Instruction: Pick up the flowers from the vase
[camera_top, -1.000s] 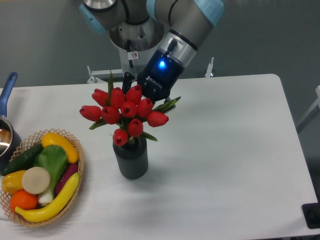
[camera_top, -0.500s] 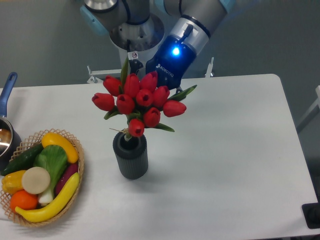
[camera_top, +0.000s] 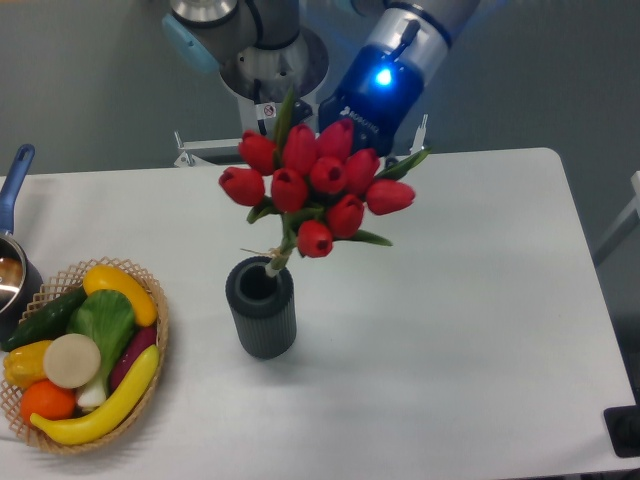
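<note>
mostly hidden: hand (camera_top: 335, 150) behind flowers (camera_top: 315, 185), grip state unclear; stems at vase (camera_top: 261, 307) mouth.

Red tulip flowers (camera_top: 318, 184) raised at pincer (camera_top: 345, 135), stem ends at dark vase (camera_top: 262, 310) mouth, white tabletop (camera_top: 460, 300), fruit basket (camera_top: 150, 300) left

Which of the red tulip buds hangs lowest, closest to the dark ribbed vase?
The single red tulip bud at the bunch's bottom, just above the dark ribbed vase.
</note>
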